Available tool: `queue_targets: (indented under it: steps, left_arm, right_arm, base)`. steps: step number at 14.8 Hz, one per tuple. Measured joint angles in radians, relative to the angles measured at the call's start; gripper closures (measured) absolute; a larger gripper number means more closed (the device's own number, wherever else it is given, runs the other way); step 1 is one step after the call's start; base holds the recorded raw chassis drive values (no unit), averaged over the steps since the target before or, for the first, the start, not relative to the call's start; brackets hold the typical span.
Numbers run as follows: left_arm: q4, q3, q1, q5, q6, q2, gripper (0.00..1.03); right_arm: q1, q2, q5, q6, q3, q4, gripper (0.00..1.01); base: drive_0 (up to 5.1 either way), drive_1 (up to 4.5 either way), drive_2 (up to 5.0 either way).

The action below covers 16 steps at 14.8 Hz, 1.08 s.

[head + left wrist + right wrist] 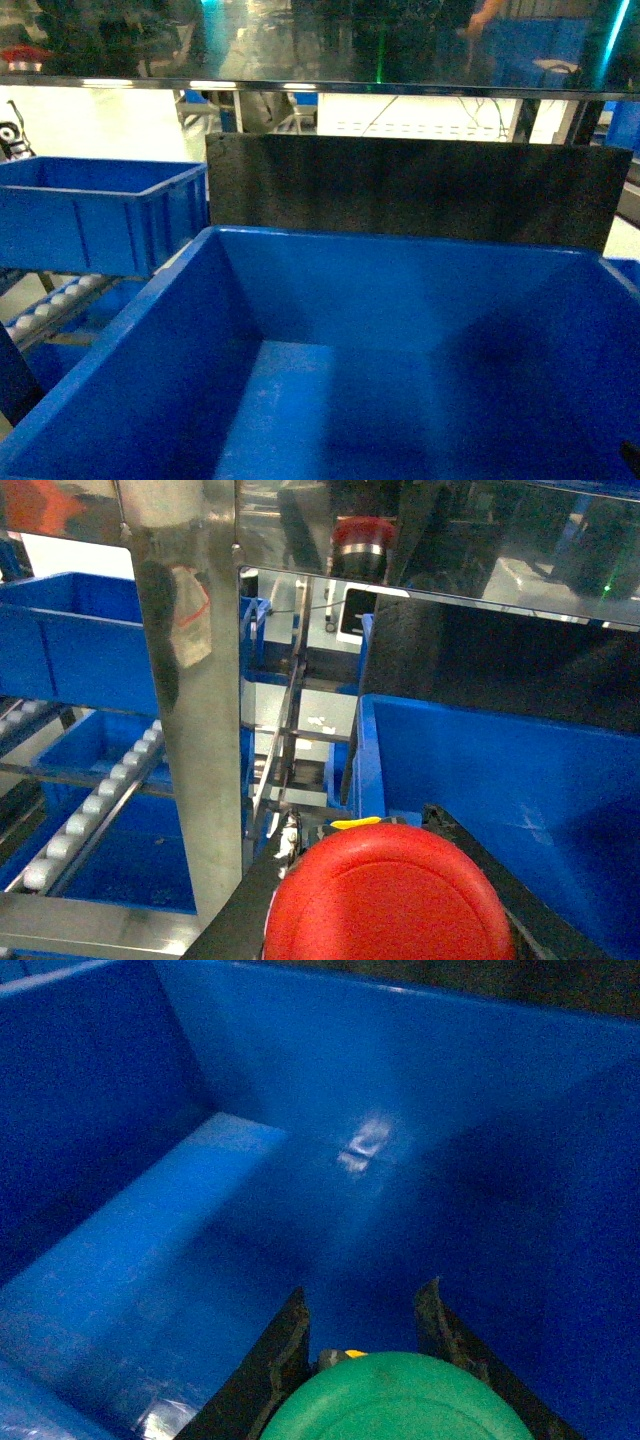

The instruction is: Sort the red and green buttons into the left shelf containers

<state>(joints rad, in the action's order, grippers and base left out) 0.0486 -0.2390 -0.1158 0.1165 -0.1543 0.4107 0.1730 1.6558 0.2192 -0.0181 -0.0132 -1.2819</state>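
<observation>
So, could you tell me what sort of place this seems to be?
Probably a factory or warehouse parts station. Blue bins sit on a metal rack with roller tracks, and each hand holds an industrial push-button, one red, one green.

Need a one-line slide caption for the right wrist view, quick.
Right end effector holds the green button above the floor of a deep blue bin.
</observation>
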Motion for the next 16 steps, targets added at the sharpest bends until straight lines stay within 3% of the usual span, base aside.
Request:
queue_targets:
  steps: [3, 7, 11, 12, 16]
  left_arm:
    - [0.000, 0.000, 0.000, 0.000, 0.000, 0.000, 0.73]
    - [0.000, 0.000, 0.000, 0.000, 0.000, 0.000, 0.73]
    - [0.000, 0.000, 0.000, 0.000, 0.000, 0.000, 0.73]
    - [0.001, 0.000, 0.000, 0.000, 0.000, 0.000, 0.73]
    - [0.001, 0.000, 0.000, 0.000, 0.000, 0.000, 0.73]
  right_arm:
    - [0.025, 0.064, -0.011, 0.011, -0.084, 0.000, 0.73]
    - [0.022, 0.064, -0.027, 0.012, -0.206, 0.004, 0.73]
    - [0.023, 0.093, -0.020, 0.012, -0.287, 0.087, 0.73]
    - [0.024, 0.099, -0.019, 0.011, -0.297, 0.103, 0.68]
    - [0.023, 0.100, -0.018, 0.012, -0.313, 0.082, 0.21]
  base:
    - [0.0, 0.00, 0.0]
    - [0.0, 0.00, 0.0]
    - [0.0, 0.00, 0.0]
    - [0.0, 0.00, 0.0]
    - [0.0, 0.00, 0.0]
